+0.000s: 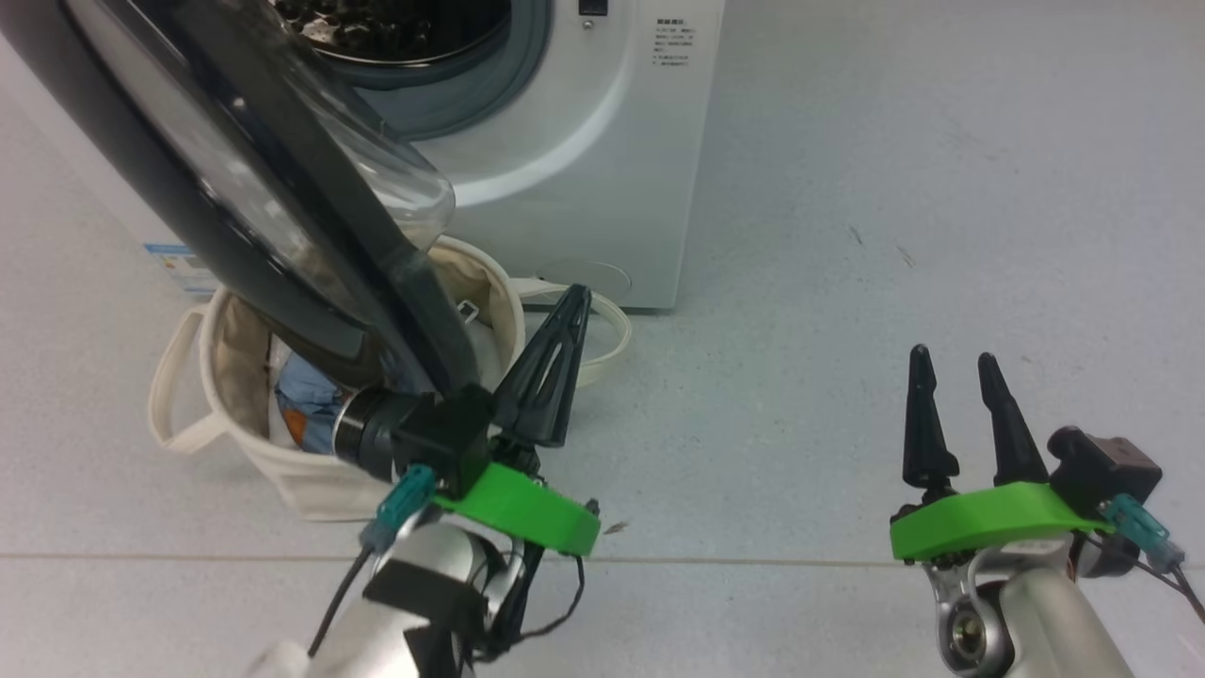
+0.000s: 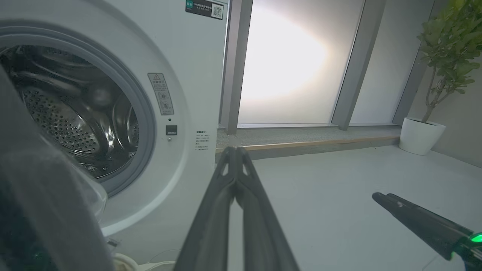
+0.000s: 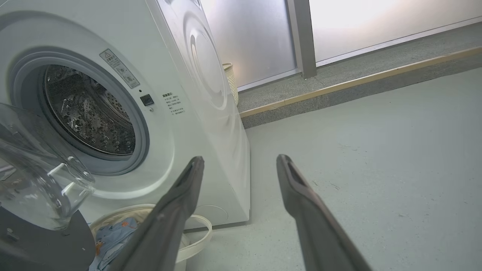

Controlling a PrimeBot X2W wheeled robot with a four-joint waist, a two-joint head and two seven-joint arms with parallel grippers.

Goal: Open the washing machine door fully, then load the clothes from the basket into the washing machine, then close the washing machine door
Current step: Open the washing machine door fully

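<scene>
**Containers.** Basket (image 1: 311,490) on the floor (image 1: 847,235), just in front of the washing machine (image 1: 584,188) and below its porthole. Inside: clothes (image 1: 306,395), light blue with orange-brown print, lying low in the tub. One loop handle hanging at the basket's left, the other reaching out at its right. Drum (image 1: 395,28) of the machine open to view, perforated steel wall showing.

**Door.** Door (image 1: 282,188) swung open, black rim and glass bowl hanging over the basket and covering much of its mouth in the head view.

**Grippers.** Left gripper (image 1: 576,297): jaws together, nothing between them, tips well above the basket's right handle; no contact. Right gripper (image 1: 953,358): jaws apart, nothing between them, above bare floor, well apart from basket and machine.

**Differences between views.**
- **Left wrist view:**
  - deep look into the drum (image 2: 67,113)
  - door (image 2: 37,210) as a dark blur at the left edge
  - left gripper (image 2: 235,149), with the right gripper (image 2: 378,196) at the lower right
  - frosted window (image 2: 290,64) and potted plant (image 2: 448,56) beyond
- **Right wrist view:**
  - basket rim (image 3: 199,233) with the clothes (image 3: 113,237) inside, partly under the door's glass bowl (image 3: 41,188)
  - woven bin (image 3: 230,82) behind the machine (image 3: 196,113)
  - right gripper (image 3: 241,160) pointing at the floor beside the machine's corner
</scene>
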